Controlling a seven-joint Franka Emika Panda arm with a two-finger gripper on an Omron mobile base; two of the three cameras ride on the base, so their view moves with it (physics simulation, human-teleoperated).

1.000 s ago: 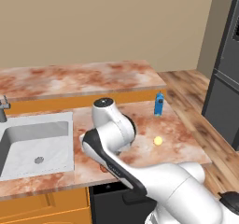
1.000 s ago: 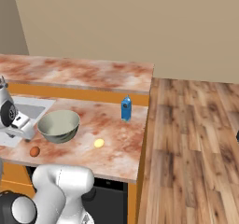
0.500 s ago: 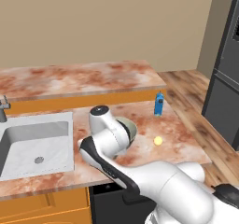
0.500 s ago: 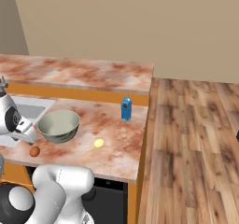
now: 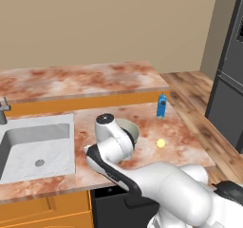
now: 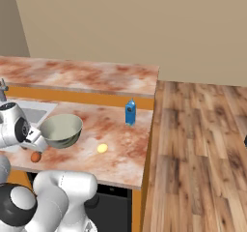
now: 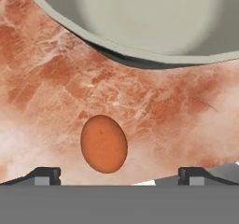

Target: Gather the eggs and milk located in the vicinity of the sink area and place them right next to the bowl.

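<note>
Brown egg: lies on the counter between my two fingertips and just short of the bowl; in the right base view it sits at the counter's front edge, beside the bowl's near side.
Yellow egg: on the counter, right of the bowl and apart from it, in front of the milk; in the left base view it lies past the bowl toward the counter's end.
Milk: upright blue carton, near the counter's right end, well apart from the bowl; also seen at.
Bowl: wide, pale, smooth inside, rim just above the brown egg in the hand view; in the right base view it stands right beside my hand; in the left base view my arm hides most of it.
Sink: pale basin with round drain, left of the bowl; faucet at its far left.
My pincer: spread wide, tips either side of the brown egg, nothing pinched; I cannot tell whether the tips touch the counter.
</note>
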